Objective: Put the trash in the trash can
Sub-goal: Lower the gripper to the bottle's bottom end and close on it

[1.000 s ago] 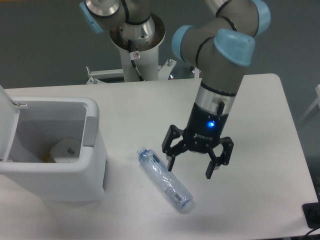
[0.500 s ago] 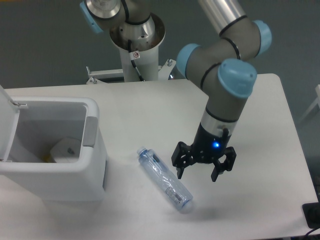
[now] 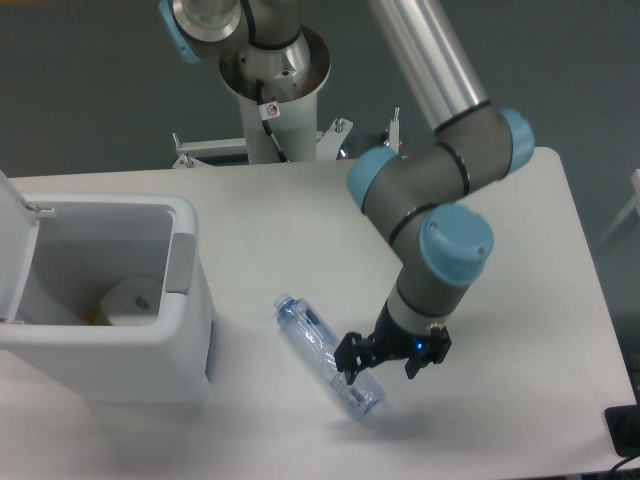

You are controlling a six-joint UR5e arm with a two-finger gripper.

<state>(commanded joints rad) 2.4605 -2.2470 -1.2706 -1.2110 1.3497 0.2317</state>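
**Tool low over the bottle's base end, jaws spread**

While the trash can (image 3: pixel 120 340) stands well off to the tool's left on the surface (image 3: pixel 520 250), its lid tipped up and its mouth open, a white wad (image 3: pixel 130 300) already lies inside it (the first piece of trash, as far as can be judged). Nearer the tool lies the bottle (image 3: pixel 325 355), flat on the surface, its long axis running on a diagonal: the capped end points up and away to the tool's left, toward the can, and the base end lies right under the tool's left finger. The tool (image 3: pixel 392 357) hangs low over that base end with its fingers spread apart and nothing between them; whether the left finger is touching the bottle's wall or is still clear of it cannot be told from this view. Most of the bottle's length lies to the left of the tool, not between the fingers. The grasp, I judge, turns on this: the fingers must straddle the bottle across its diagonal axis rather than along it, and the tool sits toward one end, so a pinch here may let the long capped end swing.
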